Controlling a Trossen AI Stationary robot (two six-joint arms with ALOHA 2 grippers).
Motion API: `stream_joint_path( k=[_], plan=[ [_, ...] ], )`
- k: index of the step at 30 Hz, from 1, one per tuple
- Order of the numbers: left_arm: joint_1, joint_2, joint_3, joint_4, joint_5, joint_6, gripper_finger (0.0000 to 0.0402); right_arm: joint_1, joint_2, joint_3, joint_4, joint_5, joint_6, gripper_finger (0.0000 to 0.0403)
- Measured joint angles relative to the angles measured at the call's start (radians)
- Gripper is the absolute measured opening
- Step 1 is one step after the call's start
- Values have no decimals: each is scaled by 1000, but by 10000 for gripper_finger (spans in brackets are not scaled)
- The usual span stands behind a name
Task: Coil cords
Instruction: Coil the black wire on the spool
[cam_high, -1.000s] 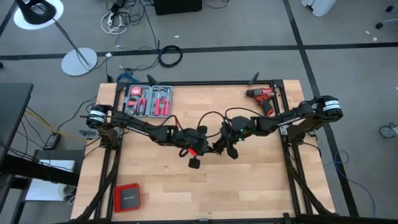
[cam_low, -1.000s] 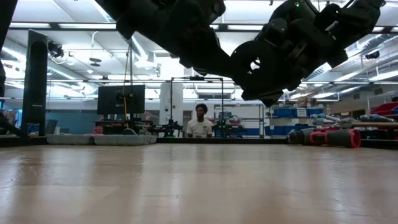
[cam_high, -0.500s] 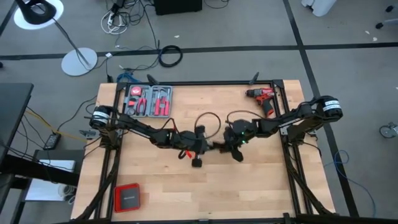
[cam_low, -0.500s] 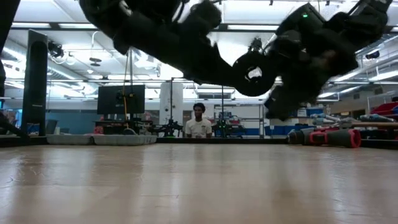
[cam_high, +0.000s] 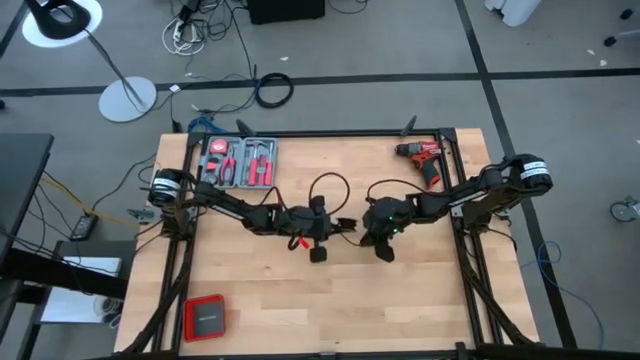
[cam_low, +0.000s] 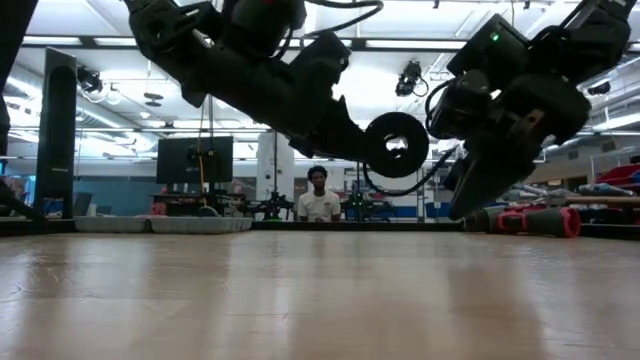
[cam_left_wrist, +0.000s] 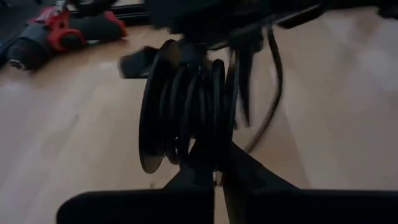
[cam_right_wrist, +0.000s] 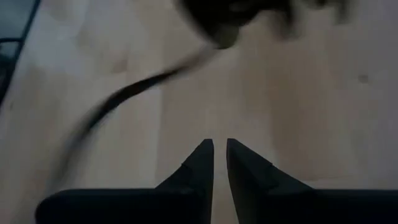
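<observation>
The black cord is wound into a small coil (cam_low: 397, 145) of several turns (cam_left_wrist: 186, 112), hanging clear above the middle of the wooden table (cam_high: 300, 290). My left gripper (cam_high: 338, 222) is shut on it. A free tail (cam_low: 405, 190) sags below the coil and runs toward my right gripper (cam_low: 462, 205). The tail also crosses the right wrist view as a blurred cord (cam_right_wrist: 124, 99). My right gripper (cam_right_wrist: 219, 149) hangs just right of the coil with a narrow gap and nothing between its fingers. My left gripper pinches the coil's rim (cam_left_wrist: 214, 163) between its two fingers, across the bundled turns. The fingers come from the table's left, slanting a little downward. The coil stands on edge, its hole facing the near edge, lifted clear of the table.
A red drill (cam_high: 422, 155) lies at the far right. An open tool case (cam_high: 240, 162) sits at the far left and a red box (cam_high: 205, 318) at the near left corner. A person (cam_low: 318, 195) sits in the room beyond the table.
Both grippers have sunk toward the table. My right gripper has drawn away from the coil toward the table's right edge. The coil, up against my right gripper before in the low view, now shows clear of it, hanging from my left gripper.
</observation>
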Motion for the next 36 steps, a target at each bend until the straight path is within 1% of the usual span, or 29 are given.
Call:
stream_joint_path(
  k=[4, 6, 9, 11, 12, 16, 18, 23, 26, 30, 34, 36],
  plan=[
    [7, 0, 0, -61, 1, -54, 10, -23, -10, 1, -1, 5, 30, 45],
    [6, 0, -1, -88, -2, -77, 10, -31, -18, 2, -31, 1, 57, 45],
    [-6, 0, 0, -123, -3, -83, 10, -42, -24, 1, -101, 11, 80, 45],
    [-10, 0, -1, -131, -5, -78, 10, -43, -34, 1, -100, 15, 78, 45],
    [-11, 0, 0, -128, -4, -72, 10, -42, -41, 2, -81, 32, 69, 45],
    [-12, 0, 0, -134, 44, -48, 10, -14, -79, 5, 3, 154, 12, 45],
    [-12, 0, 0, -141, 73, -48, 10, -8, -84, 5, 62, 177, -7, 45],
    [-13, 0, 0, -199, 88, -47, 10, -8, -90, 6, 93, 180, -18, 50],
    [-13, 0, 0, -210, 88, -46, 10, -2, -90, 6, 143, 159, -22, 55],
    [-13, 0, 0, -207, 88, -30, 10, 0, -90, 6, 202, 157, -24, 60],
    [-13, 0, 0, -207, 91, -25, 10, 0, -74, 25, 207, 200, -50, 58],
    [-13, 0, 0, -211, 94, -26, 10, 0, -69, 28, 216, 204, -59, 58]
  ],
)
